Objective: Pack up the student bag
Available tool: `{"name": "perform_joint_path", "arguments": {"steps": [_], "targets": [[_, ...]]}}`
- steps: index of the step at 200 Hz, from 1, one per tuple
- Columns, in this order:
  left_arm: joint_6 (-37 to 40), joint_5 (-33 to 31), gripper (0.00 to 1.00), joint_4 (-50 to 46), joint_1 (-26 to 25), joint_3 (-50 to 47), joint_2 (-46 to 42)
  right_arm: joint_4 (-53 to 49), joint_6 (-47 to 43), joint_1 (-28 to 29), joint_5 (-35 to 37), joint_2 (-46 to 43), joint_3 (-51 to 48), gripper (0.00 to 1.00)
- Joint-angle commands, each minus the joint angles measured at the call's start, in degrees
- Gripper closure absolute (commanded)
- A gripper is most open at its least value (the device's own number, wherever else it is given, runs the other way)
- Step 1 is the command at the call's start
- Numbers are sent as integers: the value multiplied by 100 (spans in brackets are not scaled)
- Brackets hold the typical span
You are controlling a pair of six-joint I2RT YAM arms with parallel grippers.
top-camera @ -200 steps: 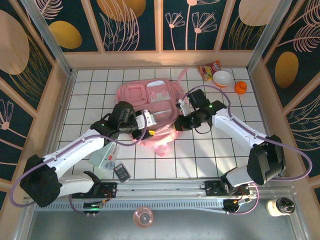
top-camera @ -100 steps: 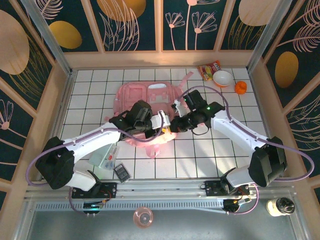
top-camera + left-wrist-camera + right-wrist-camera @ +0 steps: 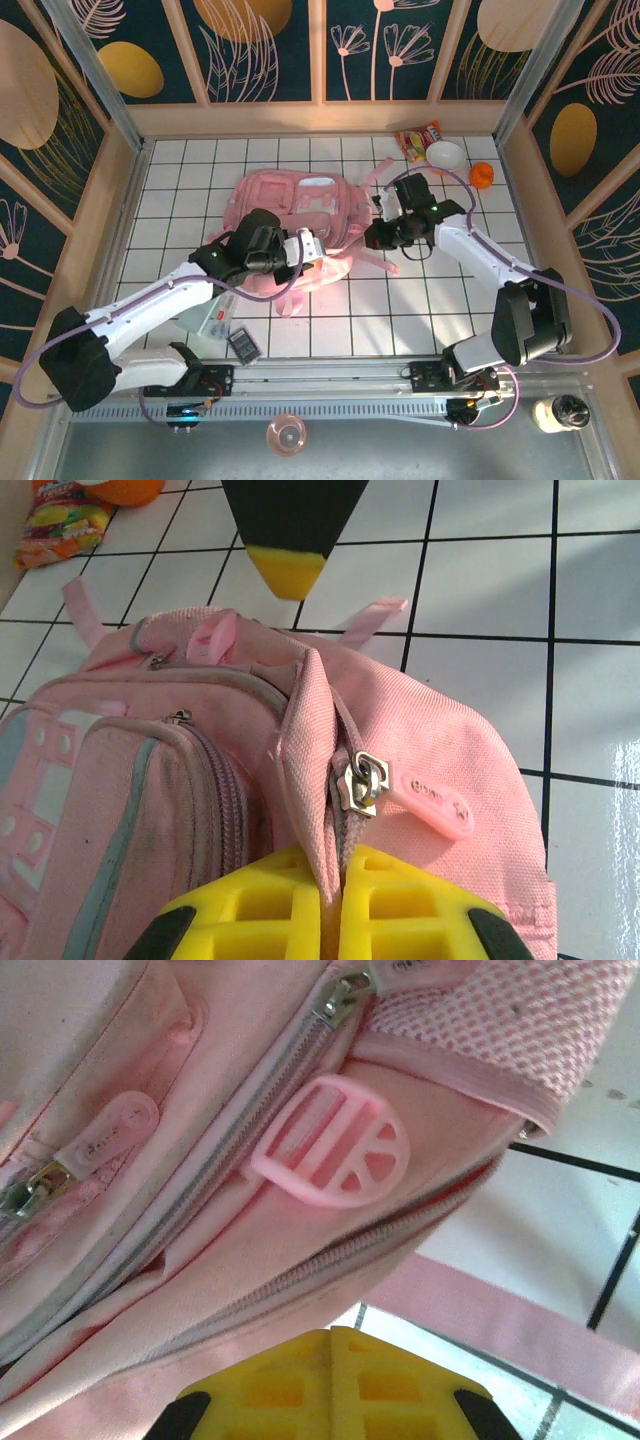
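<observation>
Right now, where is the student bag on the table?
In the top view the student bag lies mid-way across the tiled table, between the left gripper at its near edge and the right gripper at its right side.

Snack packet (image 3: 418, 140) beside bowl (image 3: 446, 156) (white)
</observation>
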Motion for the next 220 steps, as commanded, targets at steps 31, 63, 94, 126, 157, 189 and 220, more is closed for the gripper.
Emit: {"name": "perform_joint_path", "arguments": {"steps": [31, 63, 94, 126, 157, 189, 220], "targets": [[-726, 242, 100, 866, -9, -30, -24, 895, 9, 750, -450, -1315, -485, 69], [-1255, 478, 100, 974, -10, 143, 283, 1252, 822, 1744, 724, -2346, -1004, 67], [-1463, 738, 100, 1007, -9, 279, 480, 1388, 1042, 2277, 1324, -2597, -1289, 63], [-1607, 919, 100, 1121, -9, 406, 554, 1288, 1052, 2299, 1499, -2244, -1202, 62], [-1669, 967, 100, 1219, -8, 447, 529, 1495, 994, 2329, 1416, -2008, -1330, 62], [-1718, 1102, 100, 1325, -9, 412, 473, 1797, 986, 2355, 1354, -1775, -1326, 62], [-1758, 1293, 100, 1444, -9, 405, 419, 1859, 998, 2384, 1904, -1582, -1209, 64]]}}
